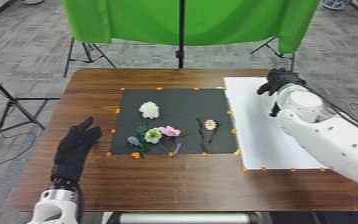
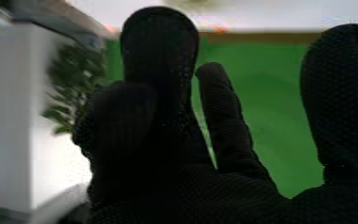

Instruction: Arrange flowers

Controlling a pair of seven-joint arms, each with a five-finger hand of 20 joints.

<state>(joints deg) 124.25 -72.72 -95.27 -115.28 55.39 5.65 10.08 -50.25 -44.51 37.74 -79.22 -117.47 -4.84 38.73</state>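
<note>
Flowers (image 1: 149,110) lie between left hand (image 1: 71,151) and right hand (image 1: 284,80).

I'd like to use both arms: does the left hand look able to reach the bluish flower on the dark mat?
Probably yes: the left robot hand is just left of the dark mat, the bluish flower is near the mat's left edge, and nothing stands between them.

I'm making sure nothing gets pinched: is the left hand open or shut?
Open: the left hand has its fingers stretched out straight, not curled, above the table.
</note>
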